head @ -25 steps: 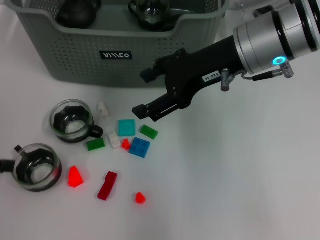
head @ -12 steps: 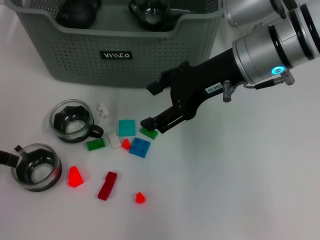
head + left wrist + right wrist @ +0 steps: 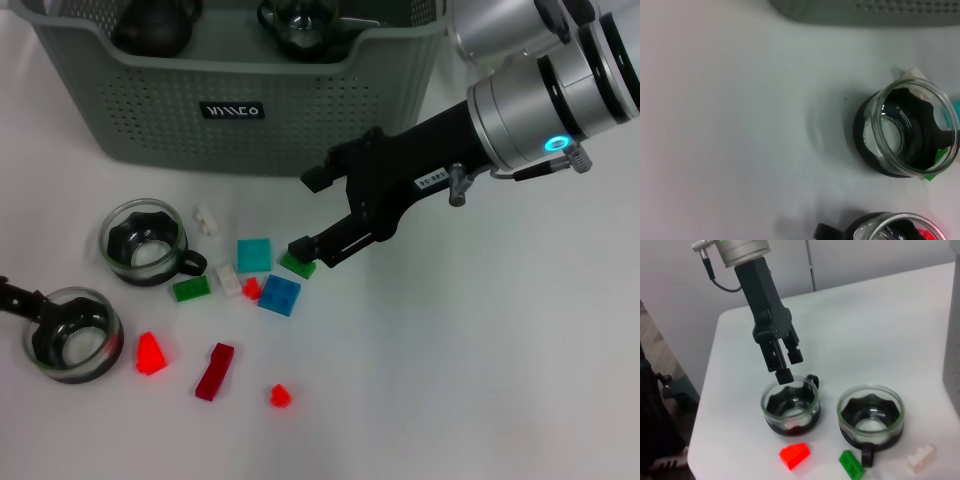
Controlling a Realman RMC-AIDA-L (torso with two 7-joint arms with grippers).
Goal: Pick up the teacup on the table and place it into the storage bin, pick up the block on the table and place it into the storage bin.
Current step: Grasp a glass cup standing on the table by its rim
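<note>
The grey-green storage bin stands at the back with two dark teacups inside. Two glass teacups rest on the table: one near the bin, one at the left front. My left gripper hangs open just above the far rim of the front-left teacup; only its black tip enters the head view. My right gripper is open, and its lower finger is well above a green block. Teal and blue blocks lie beside it.
Scattered on the table are white, green, red, dark red and small red blocks. The left wrist view shows the teacup nearer the bin and the bin's base.
My right gripper came down and right in mid-air, its lower finger still well above the green block. The left gripper's tip shifted alongside the front-left teacup.
</note>
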